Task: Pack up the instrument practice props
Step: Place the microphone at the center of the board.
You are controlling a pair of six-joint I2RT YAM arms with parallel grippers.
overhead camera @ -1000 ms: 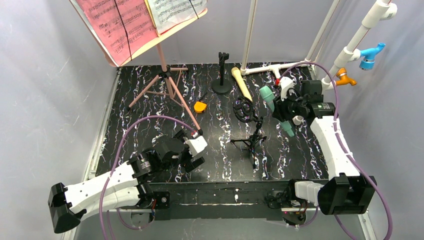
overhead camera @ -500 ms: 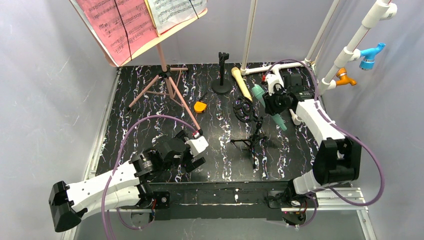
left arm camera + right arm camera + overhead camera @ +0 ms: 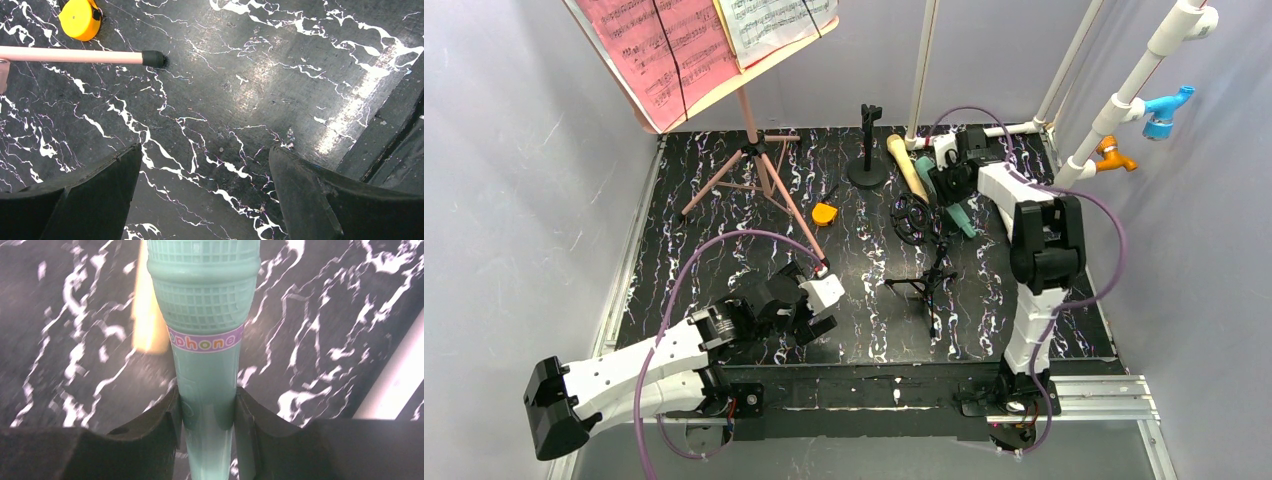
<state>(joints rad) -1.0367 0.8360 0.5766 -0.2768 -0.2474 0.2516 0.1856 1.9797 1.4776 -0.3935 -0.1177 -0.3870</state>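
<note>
Right gripper (image 3: 207,412) is clamped on the teal microphone (image 3: 205,315) by its handle, jaws part closed. It is at the back of the table (image 3: 724,210), just beside the beige microphone (image 3: 910,170) lying there. Left gripper (image 3: 205,165) has jaws wide apart, holding nothing, low over the table near a pink tripod leg (image 3: 75,55). The music board (image 3: 724,85) stands on its tripod, holding a pink sheet (image 3: 659,45) and a white sheet (image 3: 774,20).

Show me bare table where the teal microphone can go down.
Bare: table between left pincer and small black tripod; also left of the pink stand legs. Crowded: far right, around the beige microphone and right pincer gripping the teal microphone.
</note>
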